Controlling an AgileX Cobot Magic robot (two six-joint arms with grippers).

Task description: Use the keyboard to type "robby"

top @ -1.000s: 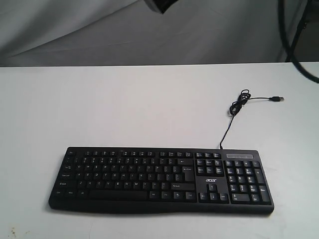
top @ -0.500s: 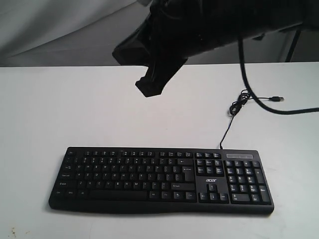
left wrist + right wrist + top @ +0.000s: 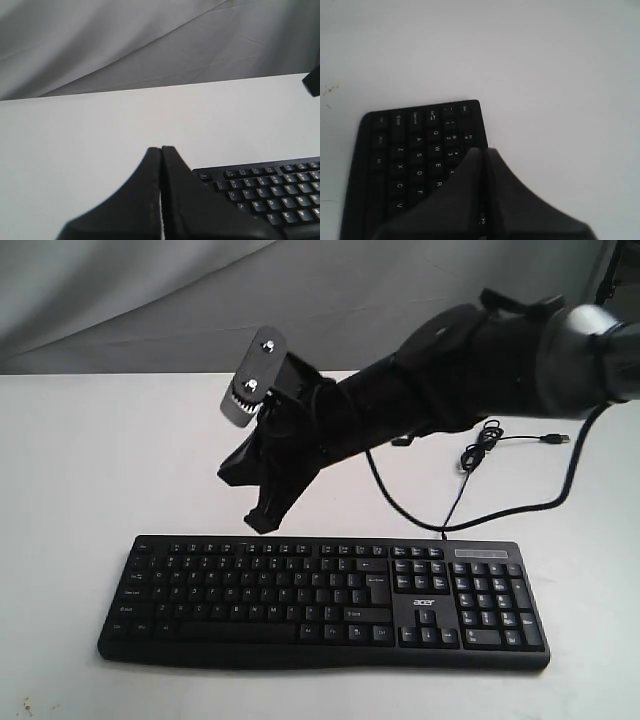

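The keyboard (image 3: 320,602) lies flat on the white bench (image 3: 90,460), across the lower part of the exterior frame, and its cable (image 3: 452,502) trails toward the upper right. The right tool (image 3: 262,522) reaches in from the upper right. Its tip is near the keyboard's upper edge, left of centre, with fingers pressed together and nothing held. The left tool (image 3: 161,150) is likewise pinched together and empty.

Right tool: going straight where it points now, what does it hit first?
Likely the keyboard. The right tool, jaws shut, slants down toward its upper-left rows; the wrist view puts the tip near the number keys. Nothing shows between, though depth is unclear.
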